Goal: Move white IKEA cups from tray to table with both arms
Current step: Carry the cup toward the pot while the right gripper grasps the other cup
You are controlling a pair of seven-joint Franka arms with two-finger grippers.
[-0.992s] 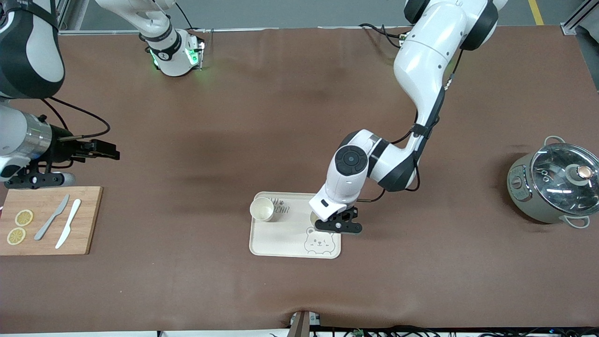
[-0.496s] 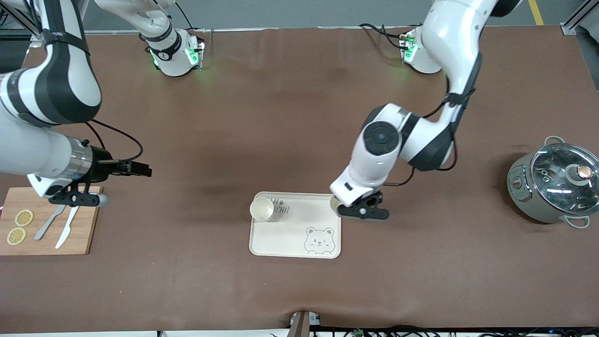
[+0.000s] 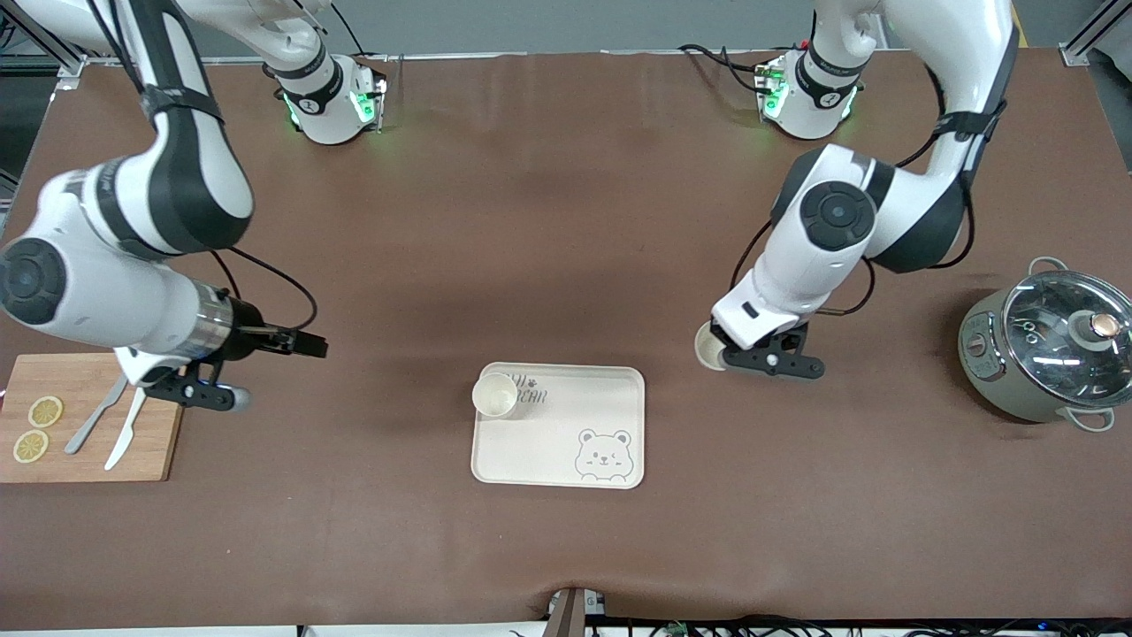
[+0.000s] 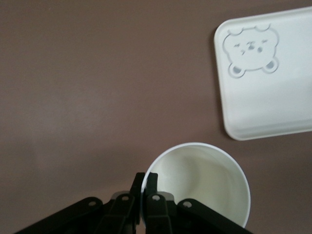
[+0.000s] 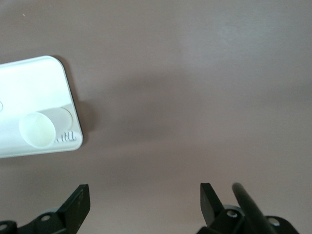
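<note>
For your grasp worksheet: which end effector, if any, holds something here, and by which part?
The left end effector is shut on a white cup's rim wall, one finger inside and one outside, above the bare table. The right end effector is open and holds nothing.

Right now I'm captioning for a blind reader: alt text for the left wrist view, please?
The left gripper is shut on the rim of a white cup, held above the brown table. The bear-print tray lies on the table nearby, with nothing on the part shown.
</note>
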